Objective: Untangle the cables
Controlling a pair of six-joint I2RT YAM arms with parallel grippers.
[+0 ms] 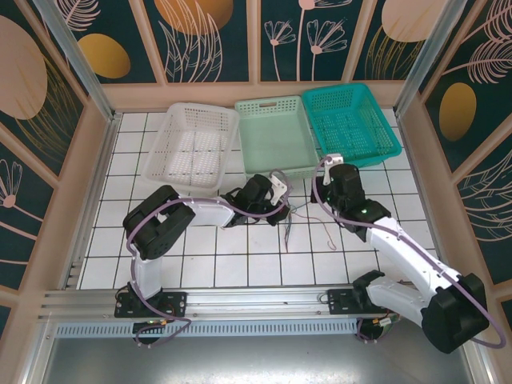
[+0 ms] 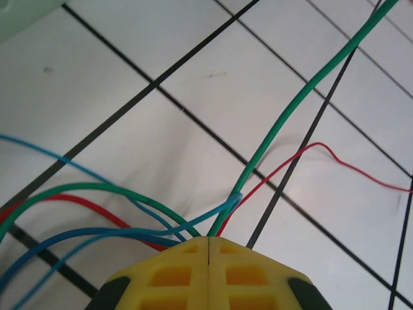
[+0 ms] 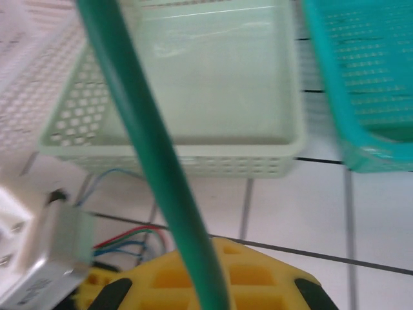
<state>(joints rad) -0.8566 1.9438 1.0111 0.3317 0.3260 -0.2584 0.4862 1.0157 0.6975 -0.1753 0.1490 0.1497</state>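
The cables are thin green, red and blue wires bunched on the white tiles (image 1: pixel 290 224) between the two arms. My left gripper (image 2: pixel 210 240) is shut, its yellow jaws closed seam to seam on the bundle. A green cable (image 2: pixel 303 90) leaves the tip and runs up to the right; a red cable (image 2: pixel 310 147) trails right, and blue cables (image 2: pixel 77 236) loop left. From above, the left gripper (image 1: pixel 282 210) sits mid-table facing the right gripper (image 1: pixel 319 194). My right gripper (image 3: pixel 218 245) is shut on the green cable (image 3: pixel 148 142), which crosses its yellow jaws.
Three baskets line the back of the table: white (image 1: pixel 192 148), pale green (image 1: pixel 276 132) and teal (image 1: pixel 350 120). The pale green basket (image 3: pixel 187 155) stands just ahead of the right gripper, the teal basket (image 3: pixel 361 84) to its right. Wooden walls enclose the tiled floor.
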